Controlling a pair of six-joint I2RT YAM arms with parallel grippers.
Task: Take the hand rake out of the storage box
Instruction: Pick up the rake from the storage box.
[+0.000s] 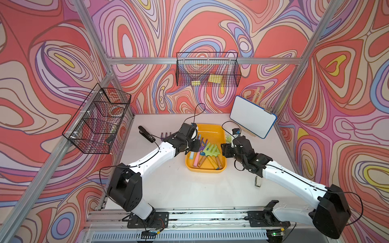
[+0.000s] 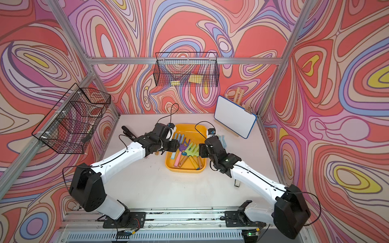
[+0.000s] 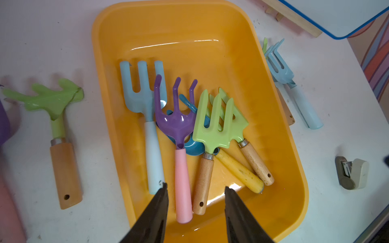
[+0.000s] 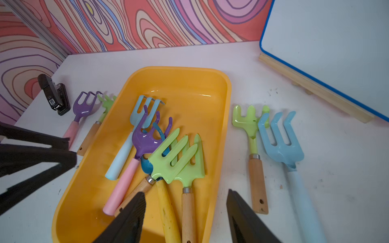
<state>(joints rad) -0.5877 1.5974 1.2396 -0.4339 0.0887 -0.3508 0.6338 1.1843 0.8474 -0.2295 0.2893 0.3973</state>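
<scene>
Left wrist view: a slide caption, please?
Left gripper, jaws apart, above pink-handled purple hand rake in yellow-orange plastic storage box.

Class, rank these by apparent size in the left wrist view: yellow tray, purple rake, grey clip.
1. yellow tray
2. purple rake
3. grey clip
The gaps are plain; nothing ties.

The storage box is smooth, shiny orange plastic, and light gleams on its floor. The purple hand rake has a glossy painted metal head and a smooth, dull pink handle. The green fork beside it shines too. It has a pale, bare wood handle and a silver metal ring. The white table looks dull and scuffed.
</scene>
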